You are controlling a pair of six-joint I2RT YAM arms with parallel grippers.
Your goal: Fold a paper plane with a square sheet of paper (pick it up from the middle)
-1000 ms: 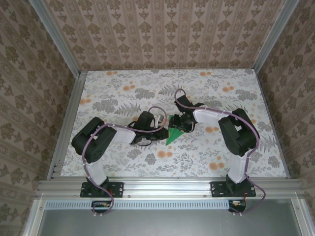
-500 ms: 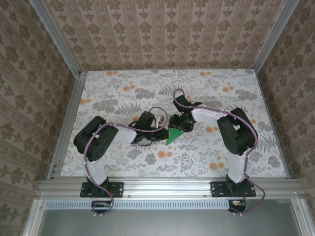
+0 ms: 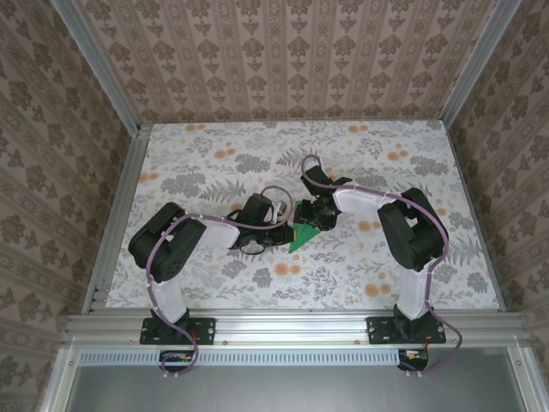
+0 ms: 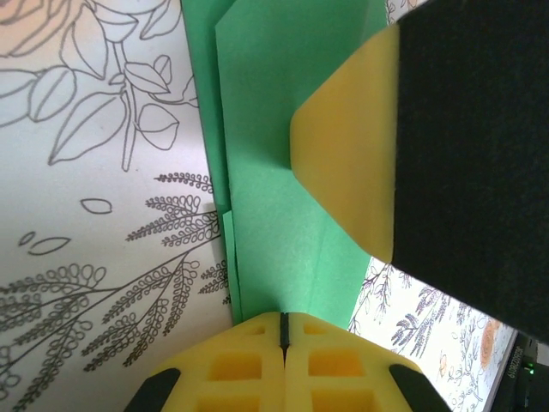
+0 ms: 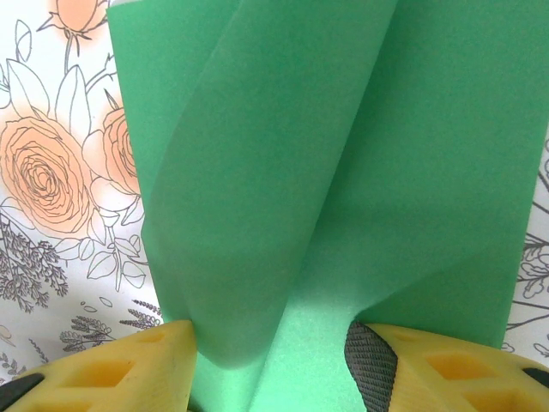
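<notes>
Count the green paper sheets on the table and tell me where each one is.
1: a partly folded green paper sheet on the middle of the table, between the left gripper and the right gripper. Another could be hidden under the arms.

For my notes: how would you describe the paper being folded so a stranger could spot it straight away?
At the middle of the floral table, the left gripper and right gripper nearly meet. Between them lies the partly folded sheet of paper, narrowing to a point on its near side. It is plain bright green, against grey and orange flower print.
</notes>
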